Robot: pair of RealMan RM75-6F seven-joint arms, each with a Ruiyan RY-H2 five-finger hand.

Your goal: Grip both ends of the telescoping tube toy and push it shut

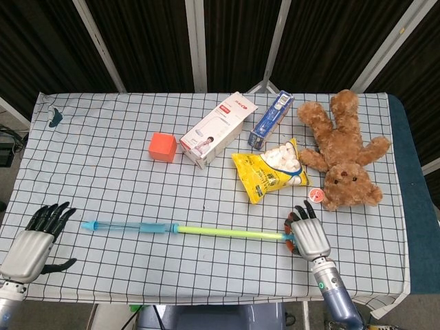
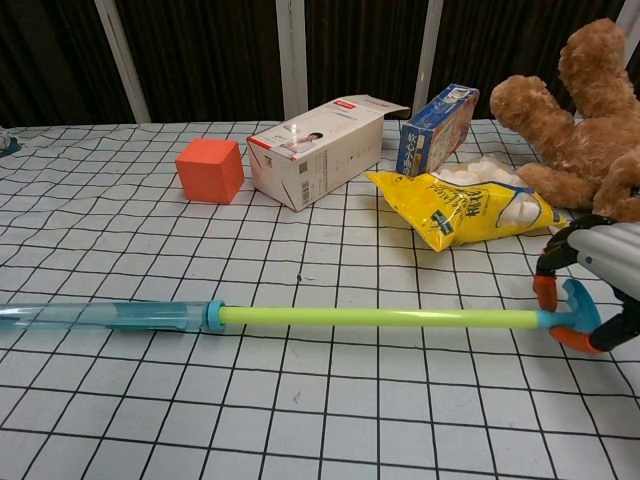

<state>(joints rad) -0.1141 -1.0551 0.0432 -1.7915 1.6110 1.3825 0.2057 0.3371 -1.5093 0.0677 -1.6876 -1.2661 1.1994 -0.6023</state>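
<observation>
The telescoping tube toy (image 1: 206,232) lies stretched out along the near part of the checked table, with a clear blue section on the left and a green rod (image 2: 370,318) on the right. My right hand (image 1: 308,236) grips its blue end piece (image 2: 565,315), with fingers curled over it and the thumb below. My left hand (image 1: 33,242) hovers at the table's near left corner with its fingers spread, holding nothing. It is a short way left of the toy's pointed blue tip (image 1: 88,225) and apart from it. The chest view does not show the left hand.
Behind the toy stand an orange cube (image 1: 163,147), a white carton (image 1: 216,128), a blue box (image 1: 271,119) and a yellow snack bag (image 1: 271,172). A brown teddy bear (image 1: 344,148) lies at the back right, with a small round orange piece (image 1: 316,194) next to it.
</observation>
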